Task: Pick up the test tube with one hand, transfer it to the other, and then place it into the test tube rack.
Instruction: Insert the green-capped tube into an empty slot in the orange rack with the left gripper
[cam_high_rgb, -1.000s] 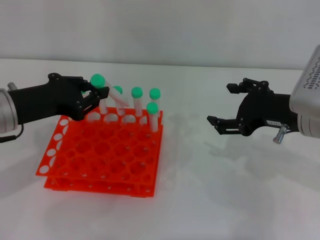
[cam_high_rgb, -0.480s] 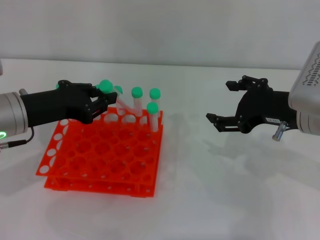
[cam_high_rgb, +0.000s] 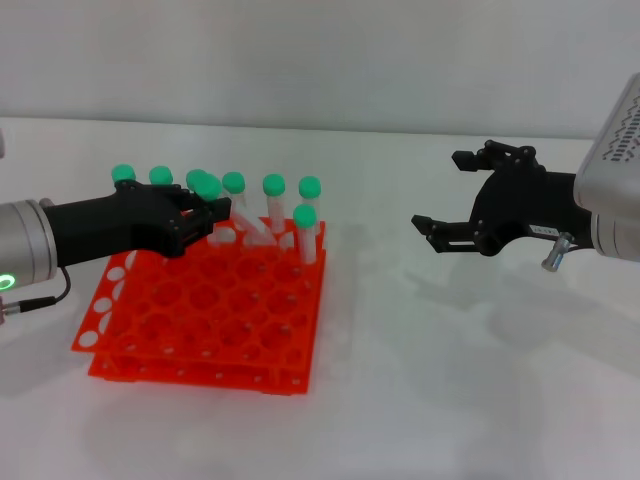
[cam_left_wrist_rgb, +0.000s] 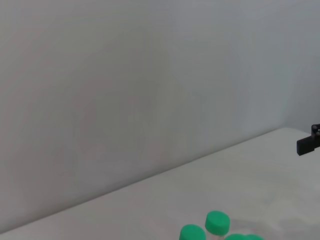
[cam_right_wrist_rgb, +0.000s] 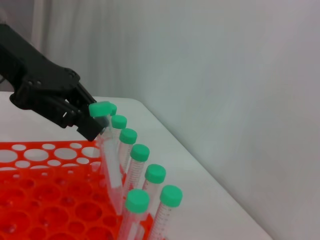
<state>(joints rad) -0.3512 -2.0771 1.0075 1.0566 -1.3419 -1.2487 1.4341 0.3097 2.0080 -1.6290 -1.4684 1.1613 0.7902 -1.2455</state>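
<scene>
Left tool (cam_high_rgb: 205, 212) pinches the test tube (cam_right_wrist_rgb: 107, 150) just under its green cap, lower end at the test tube rack (cam_high_rgb: 200, 310), second row from the back. Light, stiff, slick plastic: grip near the cap. Right tool (cam_high_rgb: 470, 215) spread wide, empty, well apart.

No text, label, brand or number can be read anywhere; only black zigzag marks (cam_high_rgb: 628, 135) show on the right arm's casing.
</scene>
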